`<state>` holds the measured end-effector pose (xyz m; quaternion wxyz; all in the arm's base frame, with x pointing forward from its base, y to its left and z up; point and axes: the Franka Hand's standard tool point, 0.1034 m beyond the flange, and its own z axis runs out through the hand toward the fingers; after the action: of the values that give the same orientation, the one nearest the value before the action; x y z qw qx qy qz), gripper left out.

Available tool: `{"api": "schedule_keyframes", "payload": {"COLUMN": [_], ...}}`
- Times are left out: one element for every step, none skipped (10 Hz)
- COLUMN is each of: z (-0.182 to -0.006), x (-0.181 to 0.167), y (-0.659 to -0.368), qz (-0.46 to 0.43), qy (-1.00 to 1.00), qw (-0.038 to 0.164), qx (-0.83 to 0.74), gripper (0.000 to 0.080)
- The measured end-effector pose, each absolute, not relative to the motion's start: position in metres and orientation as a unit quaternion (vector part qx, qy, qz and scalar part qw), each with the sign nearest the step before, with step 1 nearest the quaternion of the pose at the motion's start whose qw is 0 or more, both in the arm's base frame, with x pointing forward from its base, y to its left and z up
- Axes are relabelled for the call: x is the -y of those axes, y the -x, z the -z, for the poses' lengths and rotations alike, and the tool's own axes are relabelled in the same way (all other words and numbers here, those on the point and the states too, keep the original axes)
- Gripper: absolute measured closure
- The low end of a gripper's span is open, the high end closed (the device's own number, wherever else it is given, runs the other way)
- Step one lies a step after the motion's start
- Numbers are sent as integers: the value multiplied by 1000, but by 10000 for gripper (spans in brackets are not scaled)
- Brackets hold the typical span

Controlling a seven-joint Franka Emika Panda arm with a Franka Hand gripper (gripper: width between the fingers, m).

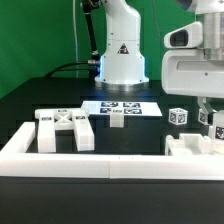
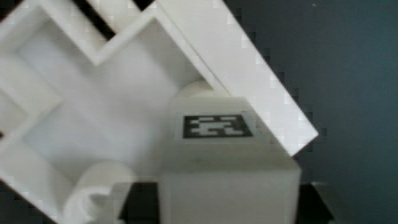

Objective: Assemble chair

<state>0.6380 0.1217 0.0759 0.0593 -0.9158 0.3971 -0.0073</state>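
My gripper (image 2: 222, 203) is shut on a white chair leg block (image 2: 224, 150) with a square tag on its face; a dark finger (image 2: 157, 196) shows on each side of it. Just beyond the block lies a white chair part with slanted ribs (image 2: 107, 70). In the exterior view the gripper (image 1: 207, 108) hangs at the exterior view's right, holding the leg (image 1: 212, 126) over a white chair part (image 1: 190, 146) by the wall. The X-braced back panel (image 1: 65, 129) lies at the exterior view's left. Another tagged block (image 1: 178, 116) stands left of the gripper.
A long low white barrier wall (image 1: 100, 160) runs across the front with a side piece going back at its left end. The marker board (image 1: 120, 106) lies in front of the robot base (image 1: 121, 50). A small white part (image 1: 117, 121) sits by the board's front edge.
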Motion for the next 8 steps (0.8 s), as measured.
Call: {"api": "schedule_keyframes", "payload": {"z": [-76, -76, -76, -76, -76, -76, -76, -76], "x": [-122, -122, -124, -123, -123, -124, -124, -126], "y": [-638, -638, -637, -637, -637, -637, -637, -637], "qz": [5, 0, -3, -4, -4, -3, -3, -1], "qy": [899, 869, 839, 831, 831, 839, 842, 860], "qw": [60, 61, 60, 60, 60, 60, 60, 59], "qx": [-434, -491, -541, -553, -553, -540, -536, -506], "gripper": [508, 508, 508, 508, 508, 425, 425, 288]}}
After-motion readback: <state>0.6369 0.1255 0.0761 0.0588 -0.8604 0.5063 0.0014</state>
